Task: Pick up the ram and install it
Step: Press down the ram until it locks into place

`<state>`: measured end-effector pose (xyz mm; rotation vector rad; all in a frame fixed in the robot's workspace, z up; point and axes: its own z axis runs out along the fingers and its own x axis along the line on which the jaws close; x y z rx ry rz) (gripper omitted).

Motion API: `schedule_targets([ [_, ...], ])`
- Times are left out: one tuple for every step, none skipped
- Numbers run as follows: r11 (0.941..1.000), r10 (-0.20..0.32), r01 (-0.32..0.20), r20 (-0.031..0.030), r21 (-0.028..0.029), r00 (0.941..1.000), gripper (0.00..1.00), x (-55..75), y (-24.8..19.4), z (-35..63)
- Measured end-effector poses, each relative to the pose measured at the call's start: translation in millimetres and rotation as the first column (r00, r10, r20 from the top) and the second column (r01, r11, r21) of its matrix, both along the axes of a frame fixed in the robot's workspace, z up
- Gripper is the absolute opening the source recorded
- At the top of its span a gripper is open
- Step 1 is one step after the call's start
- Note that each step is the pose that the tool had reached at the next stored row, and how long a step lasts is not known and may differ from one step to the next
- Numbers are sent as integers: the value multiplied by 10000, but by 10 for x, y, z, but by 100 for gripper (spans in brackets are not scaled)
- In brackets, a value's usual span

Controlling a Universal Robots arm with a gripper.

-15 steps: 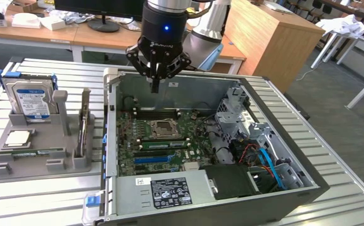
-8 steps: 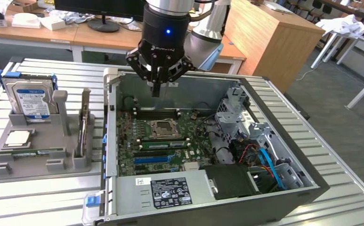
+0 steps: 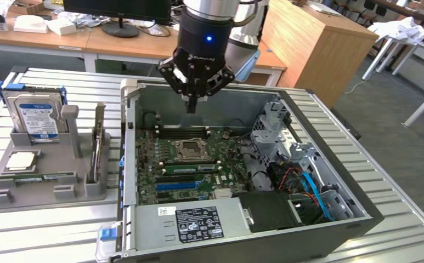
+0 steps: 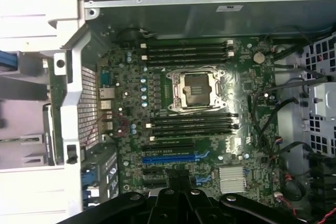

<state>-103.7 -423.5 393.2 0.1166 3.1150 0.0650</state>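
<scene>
pincer [image 3: 192,97] is closed with nothing in it, hovering over the open computer case [image 3: 343,216] above the motherboard [image 3: 190,170]. the ram [image 3: 40,177] lies flat in the grey holder [image 3: 87,192] on the worktop [image 3: 36,235], beside the case.

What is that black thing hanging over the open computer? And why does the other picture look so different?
That black thing is a robot arm, and at its tip is its hand, a claw for grabbing. Right now the hand is shut and seems to hold nothing. It hangs above an open computer case, where you see the green motherboard with its square processor socket. One picture comes from a camera off to the side. The other comes from a camera on the robot's wrist, looking straight down into the case. Beside the case, a grey holder keeps spare parts: a hard drive, a silver processor chip and the ram, a thin green stick.
</scene>
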Motion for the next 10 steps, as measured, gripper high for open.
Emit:
schedule_targets([
  [10000,1,-1,0,0,10000,10,39,0,-1],
  [10000,0,0,-1,0,10000,10,76,0,-1],
  [10000,-2,2,-3,0,10000,10,115,0,-1],
  [10000,0,0,-4,-1,10000,10,156,0,-1],
  [10000,1,-1,-4,-1,10000,10,196,0,-1],
  [10000,0,0,-5,0,10000,10,231,0,-1],
  [10000,-2,2,-6,-1,10000,10,264,0,-1],
  [10000,0,0,-6,-1,10000,10,298,0,-1],
  [10000,1,-1,-6,-1,10000,10,323,0,-2],
  [10000,1,-1,-8,-1,10000,10,335,0,-1],
])
